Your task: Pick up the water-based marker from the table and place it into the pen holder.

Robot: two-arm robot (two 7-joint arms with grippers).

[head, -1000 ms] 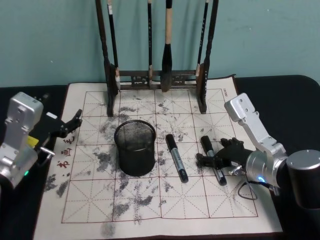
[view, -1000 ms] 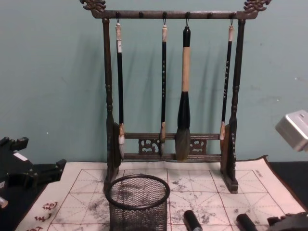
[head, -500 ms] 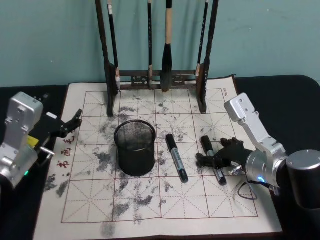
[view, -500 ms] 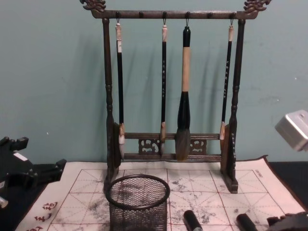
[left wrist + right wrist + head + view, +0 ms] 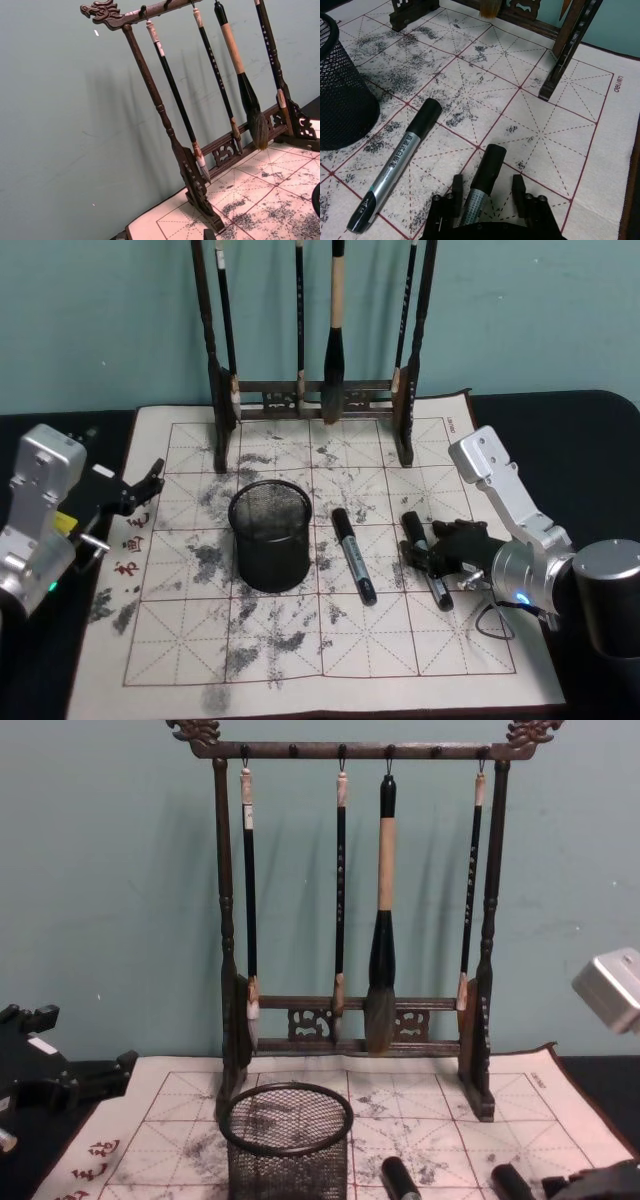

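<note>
Two black-capped, grey-barrelled water-based markers lie on the ink-stained grid mat. One marker (image 5: 352,555) (image 5: 400,160) rests just right of the pen holder (image 5: 270,535) (image 5: 287,1140), a round black mesh cup standing upright. The other marker (image 5: 413,530) (image 5: 490,165) lies farther right. My right gripper (image 5: 430,552) (image 5: 487,182) is low over this marker, open, with a finger on each side of its barrel and small gaps showing. The left gripper (image 5: 140,490) (image 5: 60,1080) hangs open over the mat's left edge, away from both markers.
A tall dark wooden brush rack (image 5: 315,395) (image 5: 355,1020) (image 5: 200,185) with several hanging brushes stands at the back of the mat (image 5: 300,660). Black tablecloth surrounds the mat. The front strip of the mat holds only ink stains.
The right gripper's fingers have drawn closer together around the right-hand marker, which still lies on the mat. The left arm has not moved.
</note>
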